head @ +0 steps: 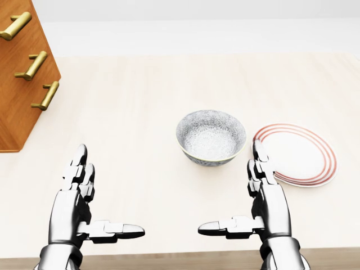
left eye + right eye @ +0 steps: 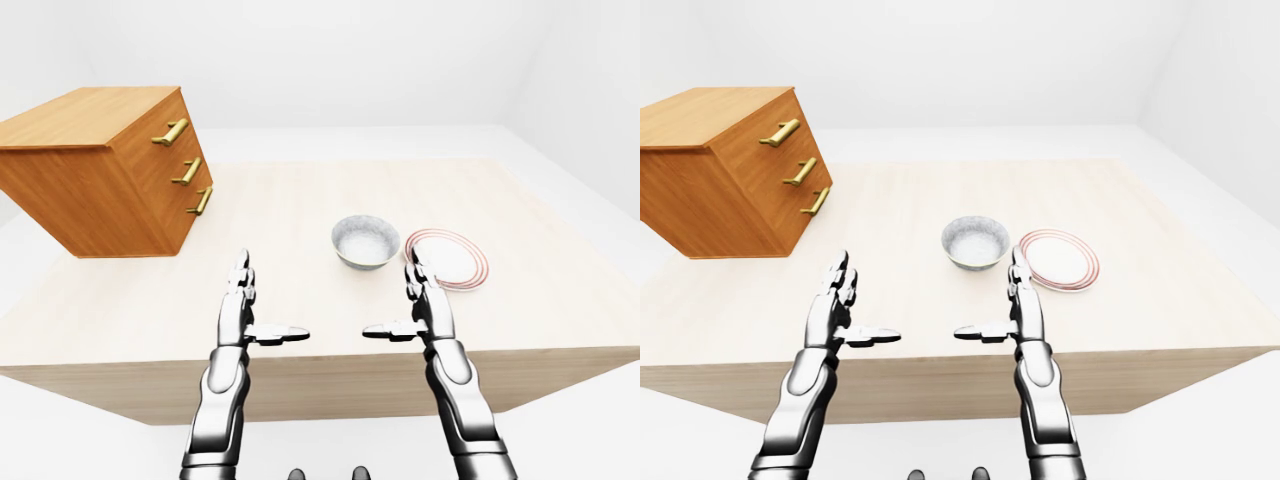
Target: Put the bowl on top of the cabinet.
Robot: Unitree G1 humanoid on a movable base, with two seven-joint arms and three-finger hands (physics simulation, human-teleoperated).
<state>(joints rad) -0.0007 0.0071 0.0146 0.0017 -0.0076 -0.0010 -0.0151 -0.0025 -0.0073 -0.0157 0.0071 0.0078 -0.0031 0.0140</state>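
Note:
A grey patterned bowl (image 1: 211, 136) stands upright on the light wooden table (image 1: 140, 101), near the middle of the head view. The wooden cabinet (image 2: 95, 170) with three brass drawer handles sits at the table's left, its flat top bare. My left hand (image 1: 90, 199) hovers low at the left, fingers straight and thumb stretched inward, holding nothing. My right hand (image 1: 247, 194) mirrors it just below and right of the bowl, open too, apart from the bowl.
A white plate with red rings (image 1: 298, 154) lies right of the bowl, close to my right hand's fingertips. The table's near edge (image 2: 320, 375) runs under my wrists. White floor and walls surround the table.

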